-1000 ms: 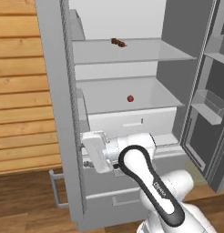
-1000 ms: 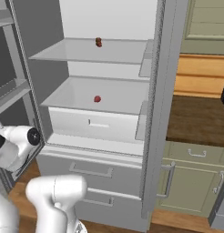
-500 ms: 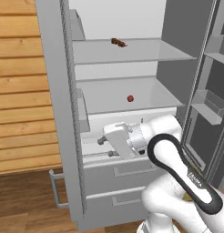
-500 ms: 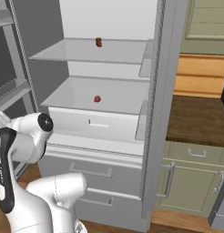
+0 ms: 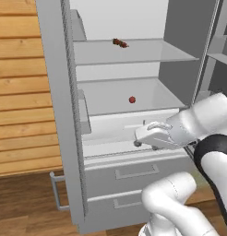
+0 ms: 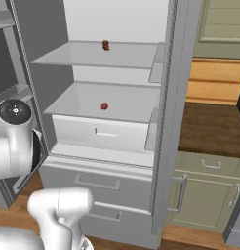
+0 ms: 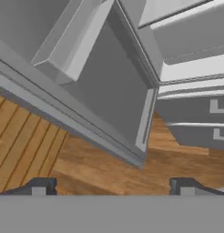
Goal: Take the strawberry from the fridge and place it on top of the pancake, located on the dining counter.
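Red and tiny, the strawberry (image 5: 132, 99) (image 6: 104, 106) sits alone on the middle shelf (image 5: 147, 97) (image 6: 117, 103) of the open fridge (image 5: 64, 138) (image 6: 163, 122), about midway across the shelf and back from its front edge. On the upper shelf (image 5: 147, 50) (image 6: 122, 56) above it lies a second small item (image 5: 119, 43) (image 6: 106, 45), dark reddish-brown, which cannot be identified. Directly below the strawberry's shelf a pale bin (image 5: 115, 133) (image 6: 102, 134) spans the fridge's width, and beneath that come two grey drawers (image 5: 134, 173) (image 6: 102, 183) with flat handles.

The hand (image 5: 150, 136) is higher than the pale bin and out in front of the fridge, not touching the berry. In the hand view the two dark fingertips (image 7: 38, 186) stand wide apart with nothing between them; beyond them are the wood floor (image 7: 100, 168), the inner side of a fridge door (image 7: 100, 86) and the drawer fronts at the right edge. The hand's exact spot cannot be told from the right base view, where the arm's elbow (image 6: 14, 141) stands at the fridge's left side, before the open left door (image 6: 14, 58).

Left of the fridge in the left base view is a wall of honey-coloured planks (image 5: 23, 87). To the fridge's right, in the right base view, a dark wood bench (image 6: 212, 127) tops green cabinets (image 6: 205, 195) with bar handles.
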